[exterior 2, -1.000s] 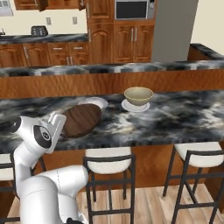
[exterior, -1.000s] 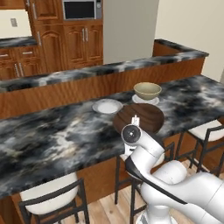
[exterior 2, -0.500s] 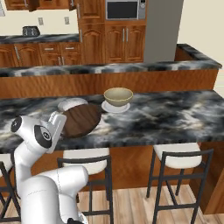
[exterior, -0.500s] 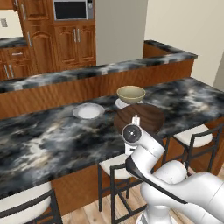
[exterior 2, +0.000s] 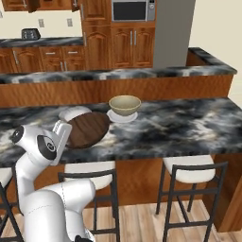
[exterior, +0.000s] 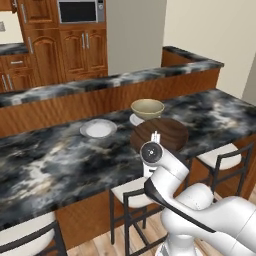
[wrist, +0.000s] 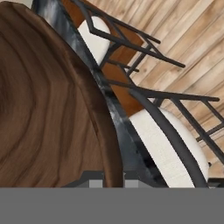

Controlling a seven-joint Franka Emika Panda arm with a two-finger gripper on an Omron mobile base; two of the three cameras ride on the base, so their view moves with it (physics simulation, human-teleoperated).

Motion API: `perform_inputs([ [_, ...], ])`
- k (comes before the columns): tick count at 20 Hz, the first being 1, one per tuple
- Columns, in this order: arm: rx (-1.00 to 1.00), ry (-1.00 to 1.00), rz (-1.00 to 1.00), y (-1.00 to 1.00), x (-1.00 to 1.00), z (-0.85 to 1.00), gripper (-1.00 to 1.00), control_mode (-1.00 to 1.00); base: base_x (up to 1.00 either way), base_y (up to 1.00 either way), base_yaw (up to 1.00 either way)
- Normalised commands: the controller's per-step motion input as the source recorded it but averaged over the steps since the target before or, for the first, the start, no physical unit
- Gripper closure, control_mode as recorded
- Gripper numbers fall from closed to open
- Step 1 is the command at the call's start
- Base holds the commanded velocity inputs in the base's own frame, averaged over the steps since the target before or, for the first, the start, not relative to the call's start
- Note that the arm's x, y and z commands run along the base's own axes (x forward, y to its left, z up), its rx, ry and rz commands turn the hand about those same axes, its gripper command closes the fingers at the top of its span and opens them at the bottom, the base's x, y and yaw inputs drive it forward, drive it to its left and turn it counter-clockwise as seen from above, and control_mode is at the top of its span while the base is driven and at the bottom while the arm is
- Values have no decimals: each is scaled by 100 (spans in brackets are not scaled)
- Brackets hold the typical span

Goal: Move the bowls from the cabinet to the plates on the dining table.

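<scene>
Now, jaws: clamped on the brown bowl's (exterior: pixel 161 132) rim, frame centre.
Table (exterior: pixel 60 160) edge: just below bowl; stools (exterior 2: pixel 191 172) beneath.

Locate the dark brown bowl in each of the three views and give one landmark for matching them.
Left base view: dark brown bowl at centre, just above the arm's wrist.
Right base view: left of centre, beside the arm.
Hand view: fills the left half, rim at the fingertips.
Shared landmark: the beige bowl on its plate in both base views; the hand view shares the white stool.
</scene>
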Motion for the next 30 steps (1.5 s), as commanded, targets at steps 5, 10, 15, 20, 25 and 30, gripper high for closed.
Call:
perform_inputs([
  [5, 0, 0, 0, 0, 0, 0, 100, 100, 35, 38, -3],
  [10, 0, 0, 0, 0, 0, 0, 100, 100, 15, 11, -1],
  [15, 0, 0, 0, 0, 0, 0, 100, 100, 3, 0, 0],
  [20, 0, 0, 0, 0, 0, 0, 100, 100, 0, 0, 0],
  [25, 0, 0, 0, 0, 0, 0, 100, 100, 1, 0, 0],
  [30, 1, 0, 0, 13, 21, -5, 100, -100, 2, 1, 0],
])
